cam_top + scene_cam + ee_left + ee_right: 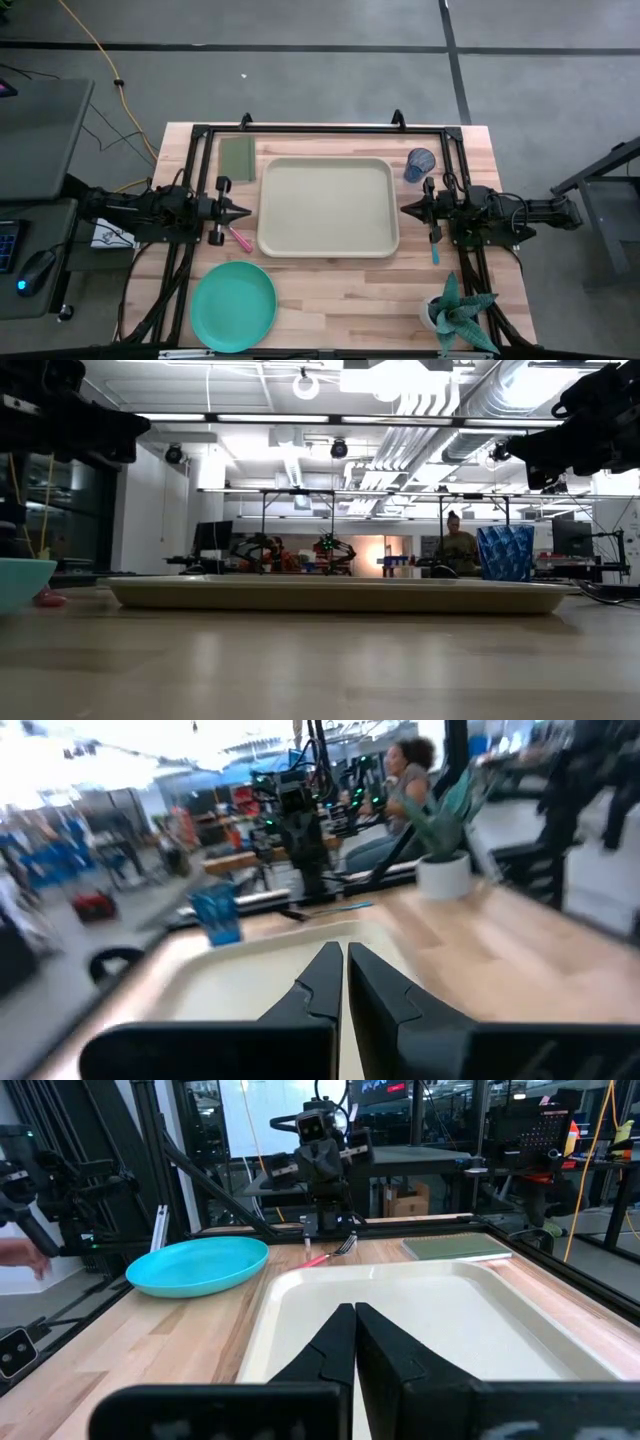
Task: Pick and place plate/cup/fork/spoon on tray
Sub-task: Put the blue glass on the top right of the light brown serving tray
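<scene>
The beige tray (328, 207) lies flat at the table's middle. The teal plate (233, 305) rests on the table near the front left and also shows in the right wrist view (198, 1265). The blue cup (420, 163) stands upright off the tray's far right corner. The pink-handled fork (240, 238) lies beside the tray's left rim. The blue-handled spoon (435, 245) lies right of the tray, partly under the right arm. My left gripper (247, 211) is shut and empty, above the table at the tray's left rim. My right gripper (404, 209) is shut and empty, at the tray's right rim.
An olive-green flat rectangle (238, 160) lies at the tray's far left corner. A potted plant (460, 315) stands at the front right. A black frame (320, 128) runs round the table's far edge and sides. A person (400, 780) sits in the room beyond.
</scene>
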Robot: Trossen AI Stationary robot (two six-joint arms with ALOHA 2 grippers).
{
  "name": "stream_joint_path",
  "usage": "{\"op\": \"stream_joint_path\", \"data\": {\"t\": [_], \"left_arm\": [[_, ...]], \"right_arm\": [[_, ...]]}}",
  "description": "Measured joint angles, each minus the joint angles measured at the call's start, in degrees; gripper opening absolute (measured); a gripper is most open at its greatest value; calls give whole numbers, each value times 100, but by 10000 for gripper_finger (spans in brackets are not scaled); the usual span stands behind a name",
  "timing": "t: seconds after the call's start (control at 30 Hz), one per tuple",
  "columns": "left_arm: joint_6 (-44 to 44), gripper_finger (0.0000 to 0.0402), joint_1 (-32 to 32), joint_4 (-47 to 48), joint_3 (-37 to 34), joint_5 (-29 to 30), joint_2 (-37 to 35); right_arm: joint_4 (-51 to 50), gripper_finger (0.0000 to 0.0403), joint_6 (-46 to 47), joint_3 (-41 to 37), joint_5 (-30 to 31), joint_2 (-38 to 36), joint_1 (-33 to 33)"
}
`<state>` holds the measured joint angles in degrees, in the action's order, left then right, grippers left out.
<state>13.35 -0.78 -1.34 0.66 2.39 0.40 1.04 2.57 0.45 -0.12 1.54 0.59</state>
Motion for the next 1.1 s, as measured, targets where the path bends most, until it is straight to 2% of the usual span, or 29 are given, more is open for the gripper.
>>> {"op": "stream_joint_path", "data": {"t": [0.13, 0.43, 1.1], "left_arm": [[206, 3, 0, 0, 1, 0, 2], [-271, 3, 1, 0, 0, -1, 1], [-269, 3, 1, 0, 0, -2, 0]], "right_arm": [[-2, 0, 0, 0, 0, 0, 0], [-2, 0, 0, 1, 0, 0, -2], [0, 0, 0, 0, 0, -2, 1]]}}
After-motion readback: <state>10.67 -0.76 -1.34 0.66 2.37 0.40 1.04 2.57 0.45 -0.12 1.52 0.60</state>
